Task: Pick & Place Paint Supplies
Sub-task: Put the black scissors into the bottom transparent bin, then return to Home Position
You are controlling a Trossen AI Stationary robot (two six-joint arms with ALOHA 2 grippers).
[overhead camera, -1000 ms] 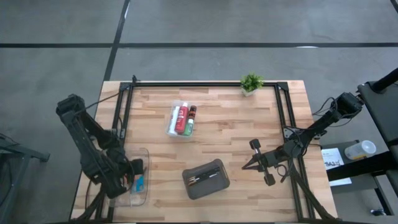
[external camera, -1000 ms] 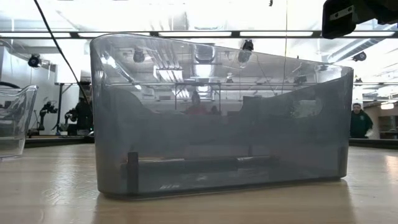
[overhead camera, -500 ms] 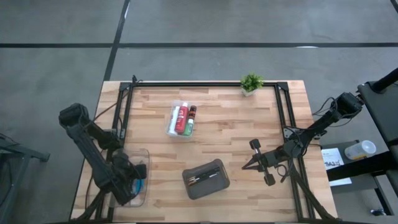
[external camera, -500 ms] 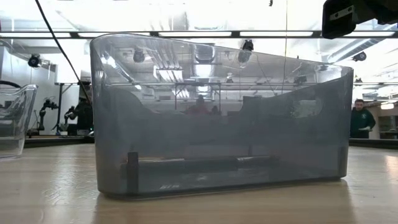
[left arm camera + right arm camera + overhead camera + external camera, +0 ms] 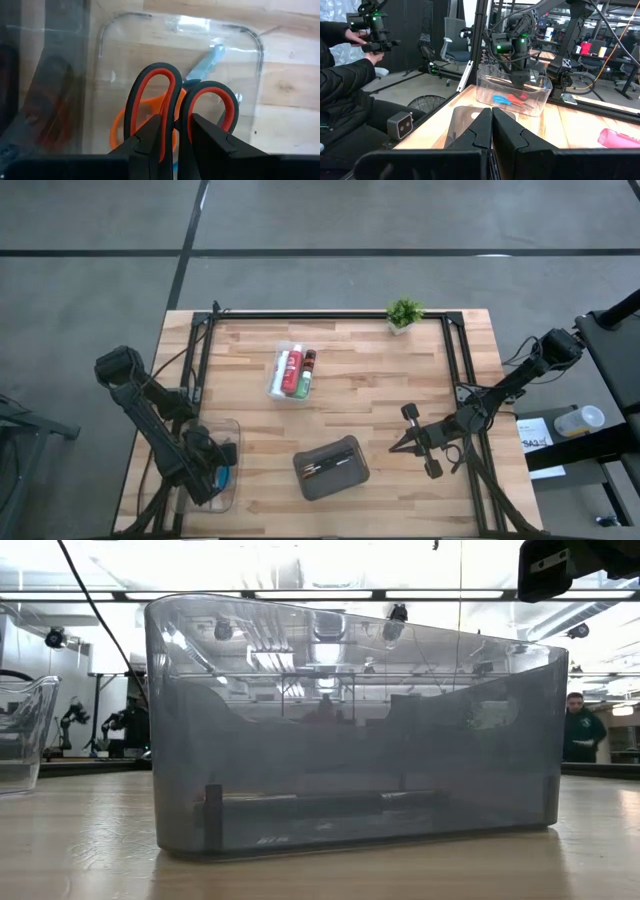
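left claw [image 5: 173,135] clamped on red scissors [image 5: 177,107] over clear box [image 5: 232,430] at table's 8 o'clock; right claw [image 5: 491,127] shut, empty, at 4.

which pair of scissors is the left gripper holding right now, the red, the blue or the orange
The red-handled scissors: the left gripper is clamped on their handle loops above the clear box. The orange-handled scissors and blue-handled scissors lie loose in that box.

Both arms are matte black, built of slim tubular links joined by bulkier rounded joint housings, with thin black cables looping alongside them. The left gripper [image 5: 172,142] ends in two flat, angular black fingers with bevelled edges. The right gripper [image 5: 491,131] has the same wedge-shaped black fingers, their smooth faces catching pale highlights.
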